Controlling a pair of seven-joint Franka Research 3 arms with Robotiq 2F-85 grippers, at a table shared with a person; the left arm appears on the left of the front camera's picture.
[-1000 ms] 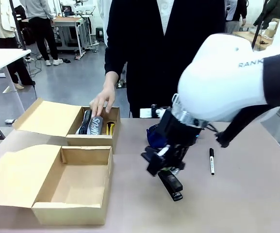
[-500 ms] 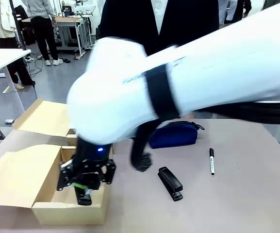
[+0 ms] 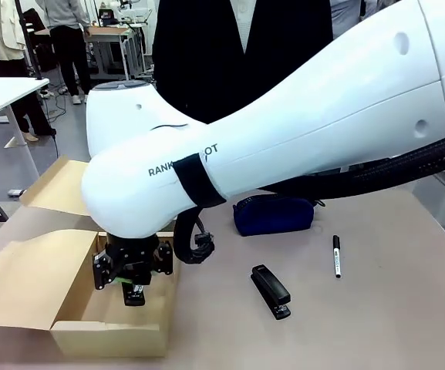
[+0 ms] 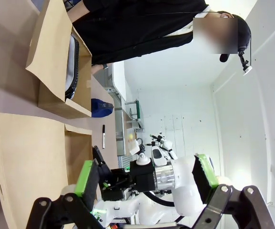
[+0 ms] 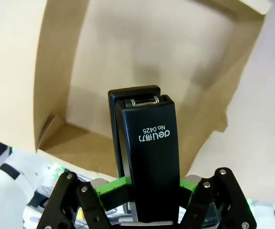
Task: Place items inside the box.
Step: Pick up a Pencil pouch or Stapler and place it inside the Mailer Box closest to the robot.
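1. The right pincer [image 5: 146,190] is clamped on a black plastic stapler [image 5: 147,143] printed "deli No.0425". It hangs over the open brown cardboard box [image 3: 110,333] at the near left corner of the surface [image 3: 392,324].
2. A second black stapler [image 3: 271,291], a black marker pen [image 3: 336,256] and a navy blue zip pouch [image 3: 274,215] lie to the right of that box.
3. The left pincer [image 4: 145,174] gapes wide and holds nothing.

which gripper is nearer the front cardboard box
Right. The right gripper hangs over the front box, shut on a black stapler; the left gripper is open, well back from it.
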